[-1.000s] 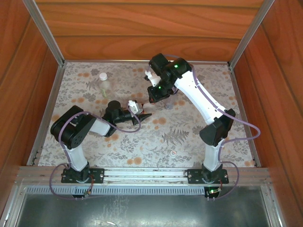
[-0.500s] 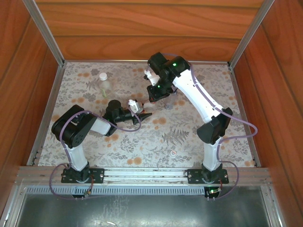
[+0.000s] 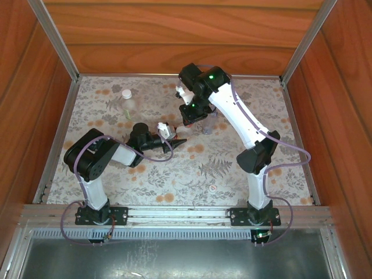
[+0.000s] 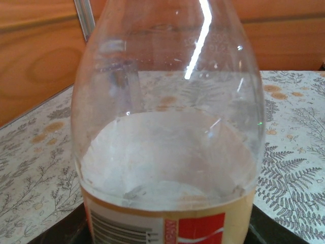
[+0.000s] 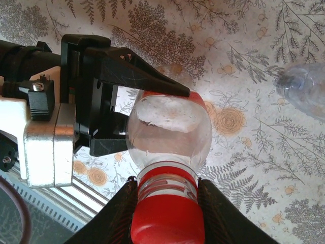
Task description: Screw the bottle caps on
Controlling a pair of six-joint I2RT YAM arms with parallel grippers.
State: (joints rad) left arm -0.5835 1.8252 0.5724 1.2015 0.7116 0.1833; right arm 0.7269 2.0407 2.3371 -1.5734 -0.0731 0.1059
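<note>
**Item 1 – labelled bottle** [image 5: 167, 134]. Clear plastic with a red-orange label band around the lower body. It sat near the centre of the right wrist view, seen from above. In the left wrist view it took up most of the frame, with the label along the bottom edge.

**Item 2 – red cap** [image 5: 167, 223]. It sat on the neck of the labelled bottle, at the bottom centre of the right wrist view.

**Item 3 – right gripper** [image 5: 166, 206]. Closed on the red cap, with a dark finger pressed to each side of it. In the overhead view this arm reached to the upper middle of the frame.

**Item 4 – left gripper** [image 5: 155, 119]. Clamped on the body of the labelled bottle, with one black jaw above it and one below, coming in from the left of the right wrist view.

**Item 5 – plain bottle** [image 3: 127, 106]. It stood upright at the upper left of the table [image 3: 232, 168] and carried a white cap [image 3: 126, 93], well apart from both grippers.

**Item 6 – bluish bottle** [image 3: 207, 125]. It stood just right of the right gripper in the overhead view, and at the upper right edge of the right wrist view. Whether it was capped could not be told.

**Item 7 – small pale cap** [image 3: 213, 188]. It lay loose on the floral table surface in the lower middle of the overhead view, apart from every bottle.

**Surround** – wooden walls [image 3: 174, 35] on three sides.
</note>
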